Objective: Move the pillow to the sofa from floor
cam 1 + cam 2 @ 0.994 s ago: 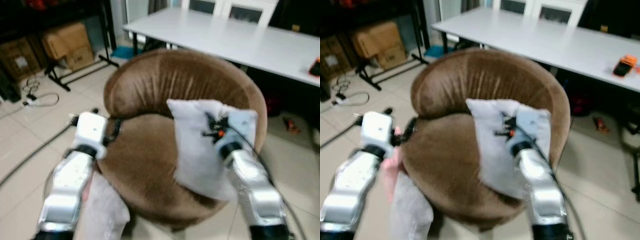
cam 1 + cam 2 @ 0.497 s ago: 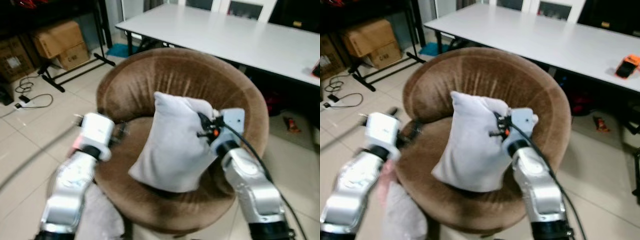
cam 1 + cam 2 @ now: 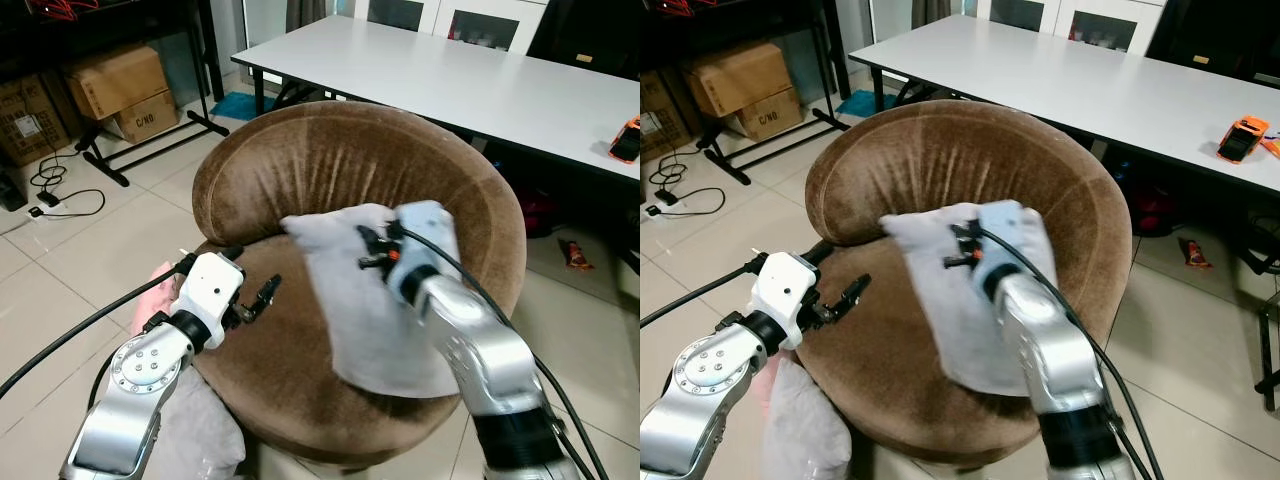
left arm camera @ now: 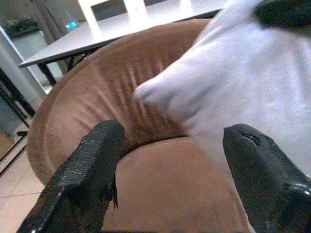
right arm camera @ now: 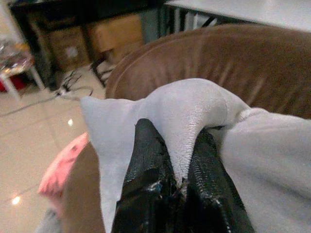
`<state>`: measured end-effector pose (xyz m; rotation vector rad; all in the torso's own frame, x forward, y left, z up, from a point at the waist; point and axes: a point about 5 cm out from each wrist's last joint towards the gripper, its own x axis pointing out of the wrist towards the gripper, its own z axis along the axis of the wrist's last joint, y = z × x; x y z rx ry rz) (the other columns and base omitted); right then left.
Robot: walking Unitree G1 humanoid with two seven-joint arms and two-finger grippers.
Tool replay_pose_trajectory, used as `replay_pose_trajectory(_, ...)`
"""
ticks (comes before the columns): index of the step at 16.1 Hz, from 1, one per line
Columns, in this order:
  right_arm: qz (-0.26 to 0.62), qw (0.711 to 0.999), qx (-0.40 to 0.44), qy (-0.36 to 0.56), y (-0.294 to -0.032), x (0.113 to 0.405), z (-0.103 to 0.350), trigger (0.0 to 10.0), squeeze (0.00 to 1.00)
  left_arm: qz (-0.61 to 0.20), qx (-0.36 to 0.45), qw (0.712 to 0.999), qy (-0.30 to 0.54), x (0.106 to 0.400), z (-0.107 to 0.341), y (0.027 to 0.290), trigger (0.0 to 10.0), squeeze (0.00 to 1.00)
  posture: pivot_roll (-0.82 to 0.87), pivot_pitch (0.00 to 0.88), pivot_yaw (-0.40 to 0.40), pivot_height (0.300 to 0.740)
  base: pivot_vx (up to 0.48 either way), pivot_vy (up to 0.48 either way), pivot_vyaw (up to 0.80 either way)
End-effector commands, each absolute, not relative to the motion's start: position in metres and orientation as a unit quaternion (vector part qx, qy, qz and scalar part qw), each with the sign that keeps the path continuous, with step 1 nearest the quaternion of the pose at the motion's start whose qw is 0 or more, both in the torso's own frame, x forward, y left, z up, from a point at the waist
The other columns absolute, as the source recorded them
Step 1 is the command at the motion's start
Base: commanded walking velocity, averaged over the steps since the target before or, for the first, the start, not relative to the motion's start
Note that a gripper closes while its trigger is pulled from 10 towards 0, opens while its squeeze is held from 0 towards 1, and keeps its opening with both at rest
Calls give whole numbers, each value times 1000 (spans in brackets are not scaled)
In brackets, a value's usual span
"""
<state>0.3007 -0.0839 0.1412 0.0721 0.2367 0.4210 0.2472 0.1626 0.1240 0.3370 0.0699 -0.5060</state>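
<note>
Pale grey fabric pillow (image 3: 375, 300) was held up over round brown velvet sofa (image 3: 300, 180).
Right gripper (image 5: 177, 182) pinched it at 12 o'clock; left gripper (image 4: 170, 174) gaped empty.

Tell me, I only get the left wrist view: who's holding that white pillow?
Observer: The right gripper is. Its two black fingers are shut on a fold of the pillow.
Operator: Is the pillow on the floor?
Observer: No, it's over the seat of the round brown sofa, leaning toward the backrest.
Operator: What's my left gripper doing?
Observer: The left gripper is open, at the seat's left edge, apart from the pillow.
Operator: Anything on the floor?
Observer: Something pink lies beside the sofa.
</note>
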Motion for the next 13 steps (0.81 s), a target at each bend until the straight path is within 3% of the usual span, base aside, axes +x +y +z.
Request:
replay_pose_trajectory(1, 221, 968, 34, 110, -78, 308, 151, 10000, 0, -260, 167, 950, 37, 246, 125, 161, 10000, 0, 33, 0, -18, 740, 0, 0, 0)
replay_pose_trajectory(4, 224, 964, 21, 141, -72, 334, 154, 10000, 0, -270, 172, 946, 42, 244, 125, 163, 10000, 0, 45, 0, -20, 740, 0, 0, 0)
replay_pose_trajectory(6, 178, 973, 58, 136, -79, 356, 159, 10000, 0, -275, 175, 944, 44, 242, 125, 164, 10000, 0, 60, 0, -26, 740, 0, 0, 0)
replay_pose_trajectory(9, -55, 968, 170, 175, -121, 380, 139, 10000, 0, -278, 178, 942, 52, 237, 125, 166, 10000, 0, 80, 0, -35, 740, 0, 0, 0)
replay_pose_trajectory(10, -85, 962, 181, 188, -128, 380, 132, 10000, 0, -280, 177, 942, 54, 236, 124, 166, 10000, 0, 81, 0, -35, 740, 0, 0, 0)
replay_pose_trajectory(13, -222, 914, 232, 248, -165, 370, 99, 10000, 0, -295, 169, 938, 75, 232, 120, 167, 10000, 0, 84, 0, -36, 740, 0, 0, 0)
